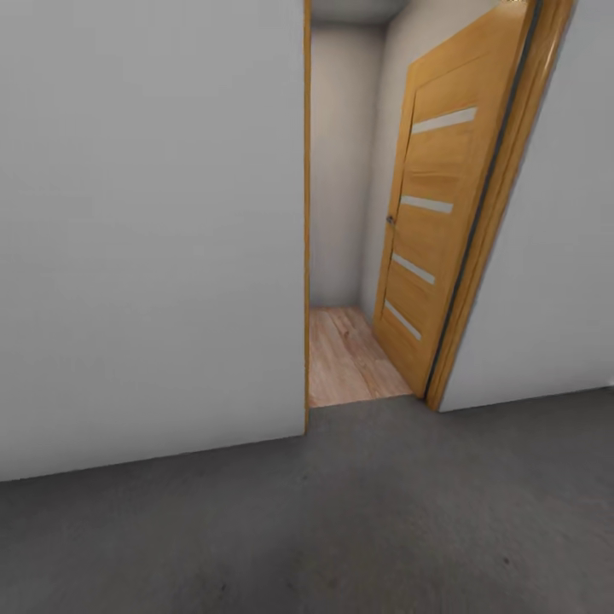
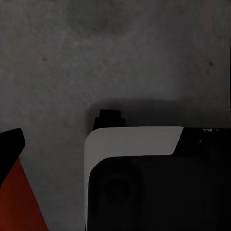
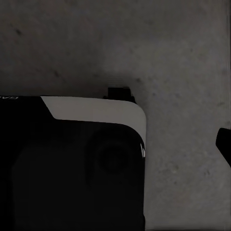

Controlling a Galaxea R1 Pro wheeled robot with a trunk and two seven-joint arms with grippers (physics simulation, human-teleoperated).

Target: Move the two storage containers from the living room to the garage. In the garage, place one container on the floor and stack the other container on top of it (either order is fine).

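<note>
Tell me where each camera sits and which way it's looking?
Head view: up on the robot's head, looking forward and down at an open wooden door and white wall.
Left wrist view: on the left arm, looking down at the robot's base; an orange-red corner shows.
Right wrist view: on the right arm, looking down at the base.
All three share the grey concrete floor.
</note>
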